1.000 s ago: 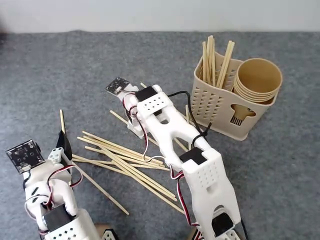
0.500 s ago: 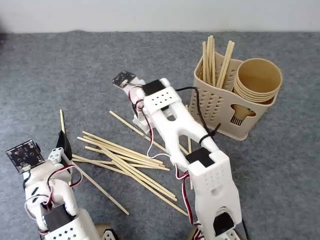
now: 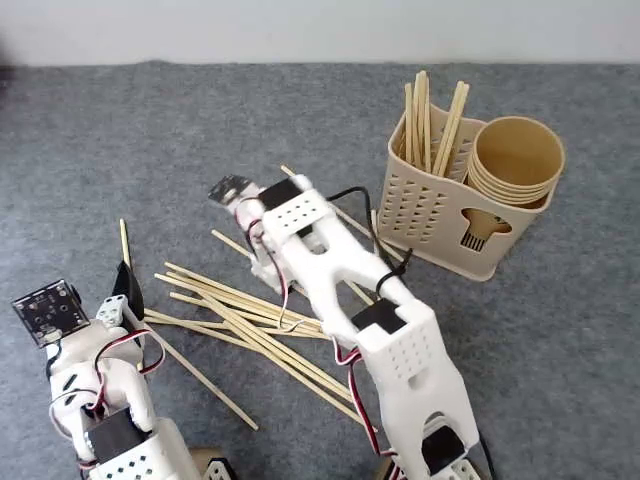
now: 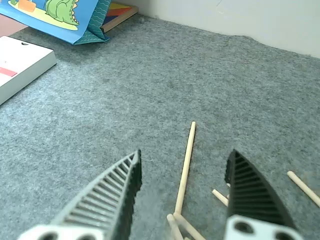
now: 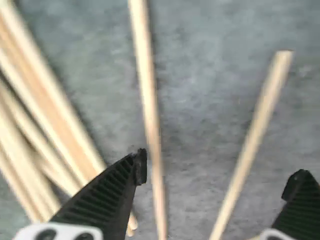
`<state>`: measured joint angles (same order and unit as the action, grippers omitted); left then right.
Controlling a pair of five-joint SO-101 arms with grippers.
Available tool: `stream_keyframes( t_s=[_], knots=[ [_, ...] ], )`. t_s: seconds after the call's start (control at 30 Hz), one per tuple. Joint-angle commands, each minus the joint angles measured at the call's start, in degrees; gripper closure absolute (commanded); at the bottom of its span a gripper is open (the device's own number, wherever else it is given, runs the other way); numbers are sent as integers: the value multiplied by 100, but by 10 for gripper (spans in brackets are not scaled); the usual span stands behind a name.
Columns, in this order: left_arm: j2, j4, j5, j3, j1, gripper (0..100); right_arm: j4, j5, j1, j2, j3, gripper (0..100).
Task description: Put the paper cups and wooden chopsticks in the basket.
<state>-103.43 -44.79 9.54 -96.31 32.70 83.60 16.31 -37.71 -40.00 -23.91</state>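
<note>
Chopsticks (image 3: 245, 315) lie scattered on the grey surface (image 3: 120, 130); cups (image 3: 515, 160) sit in the basket (image 3: 430, 215). Right end effector (image 5: 220, 165) spread over two of them; left end effector (image 4: 185, 152) spread too.

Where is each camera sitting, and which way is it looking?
High view: fixed above the table, looking down at the basket, the loose chopsticks, the left arm and the right arm.
Left wrist view: on the left arm's wrist, looking low across the table toward the wall, past the open left gripper and a lone chopstick.
Right wrist view: on the right arm's wrist, looking close down at the loose chopsticks, past the open right gripper.
Shared: the high view also shows the lone chopstick, beside the left arm.
</note>
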Motion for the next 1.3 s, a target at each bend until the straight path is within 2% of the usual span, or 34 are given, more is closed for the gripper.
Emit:
stream_keyframes(
  t_s=[0.0, 0.27, 0.47, 0.77, 0.83, 1.07, 1.13, 1.27],
  knots=[
    [-88, 123, -35, 31, -44, 739, 145, -97, -127, 101, -281, 574],
    [-88, 123, -35, 31, -44, 739, 22, -299, -92, 101, -343, 573],
    [-88, 123, -35, 31, -35, 739, -497, -290, 312, -127, -343, 572],
    [-88, 123, -35, 31, -35, 739, -470, -290, 268, -453, -343, 584],
    [-88, 123, -35, 22, -35, 739, -470, -290, 259, -497, -343, 634],
    [-88, 123, -35, 22, -35, 739, -514, -290, 251, -462, -343, 920],
    [-88, 123, -35, 22, -35, 739, -523, -290, 251, -462, -343, 957],
    [-88, 123, -35, 22, -35, 739, -523, -290, 251, -462, -343, 970]
  ],
)
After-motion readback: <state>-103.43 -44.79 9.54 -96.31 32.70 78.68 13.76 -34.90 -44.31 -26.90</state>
